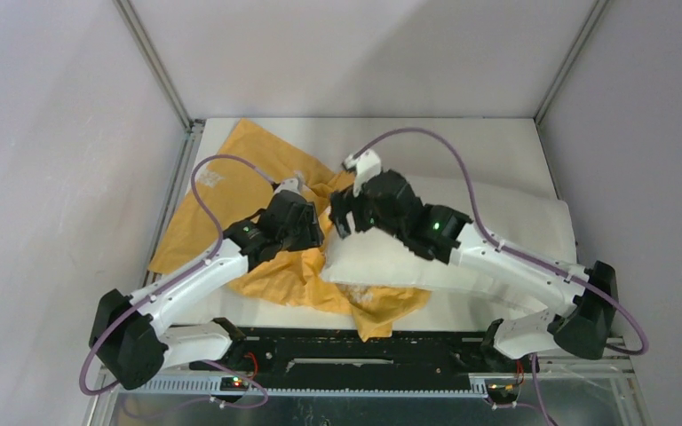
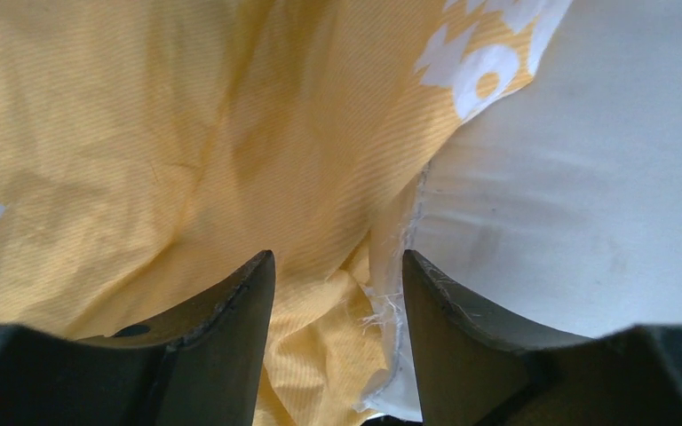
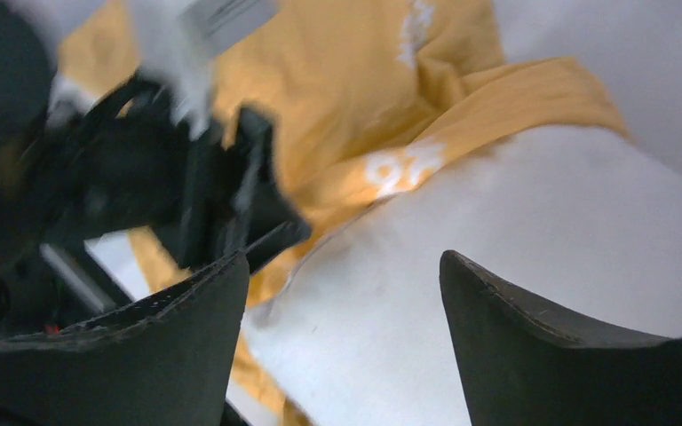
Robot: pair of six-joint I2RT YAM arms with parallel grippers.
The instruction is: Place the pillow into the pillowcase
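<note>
Left claw [image 2: 337,259], right claw [image 3: 344,259] released; white pillow [image 1: 382,262] seemingly partway inside crumpled orange pillowcase [image 1: 231,188].

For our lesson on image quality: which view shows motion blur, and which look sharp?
Right wrist view: the left arm at upper left is smeared by motion, the pillow soft. Left wrist view: the pillowcase weave is crisp. Top view: sharp, evenly lit.

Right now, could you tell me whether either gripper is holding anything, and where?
Nothing is held. The left gripper is open, the pillowcase hem loose between its fingers; the right gripper is open above the pillow.
</note>
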